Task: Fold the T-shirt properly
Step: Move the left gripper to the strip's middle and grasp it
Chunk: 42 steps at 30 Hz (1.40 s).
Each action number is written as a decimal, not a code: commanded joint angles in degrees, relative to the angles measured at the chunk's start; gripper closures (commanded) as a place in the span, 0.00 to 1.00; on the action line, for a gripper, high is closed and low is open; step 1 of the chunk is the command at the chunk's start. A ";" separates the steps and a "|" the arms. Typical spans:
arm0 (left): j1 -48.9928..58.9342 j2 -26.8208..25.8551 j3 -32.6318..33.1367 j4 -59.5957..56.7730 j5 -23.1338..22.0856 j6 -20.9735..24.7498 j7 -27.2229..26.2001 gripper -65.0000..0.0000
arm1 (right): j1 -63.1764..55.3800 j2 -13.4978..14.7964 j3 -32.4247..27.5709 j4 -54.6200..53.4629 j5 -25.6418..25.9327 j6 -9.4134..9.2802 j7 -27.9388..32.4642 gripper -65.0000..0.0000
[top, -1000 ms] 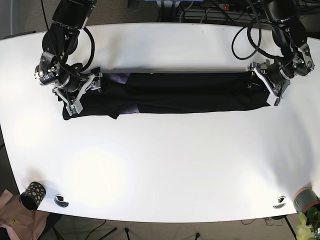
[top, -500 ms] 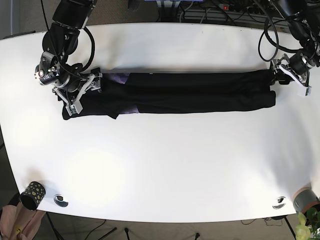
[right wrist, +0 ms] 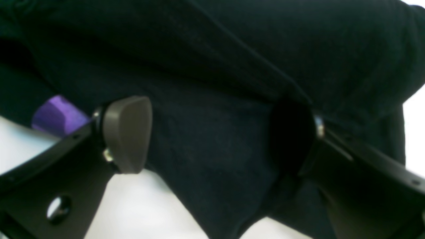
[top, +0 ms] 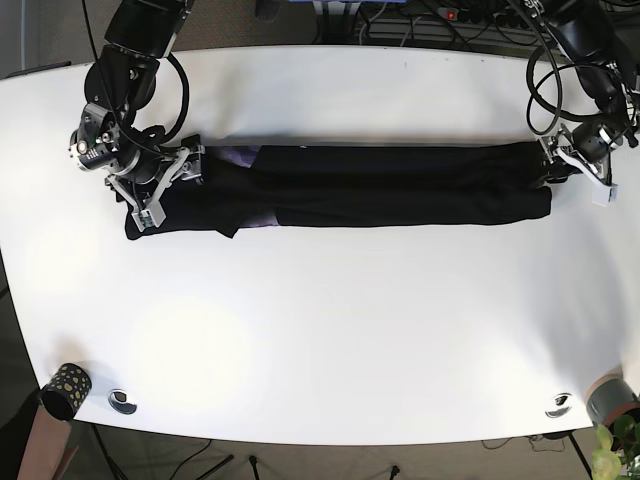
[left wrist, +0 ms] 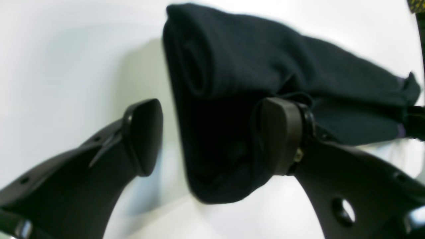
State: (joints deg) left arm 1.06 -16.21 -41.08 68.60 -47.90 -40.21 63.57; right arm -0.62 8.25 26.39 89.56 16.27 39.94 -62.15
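My left end effector (left wrist: 209, 139) is partly open at the end of the black T-shirt (top: 380, 186). My right end effector (right wrist: 212, 132) is open too, cloth between its pads. The shirt lies as a long band. I think I must grab both ends next. The white table (top: 330, 340) sits over cables (top: 400, 25).
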 commanded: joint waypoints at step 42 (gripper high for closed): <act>0.30 7.72 36.11 35.53 29.22 0.21 -1.72 0.91 | 0.75 -0.12 0.11 0.68 0.21 0.06 -0.05 0.13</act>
State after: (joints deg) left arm 2.35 -9.96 -6.28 103.15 -19.40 -39.97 63.00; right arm -0.62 8.23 26.39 89.54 16.34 39.94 -62.13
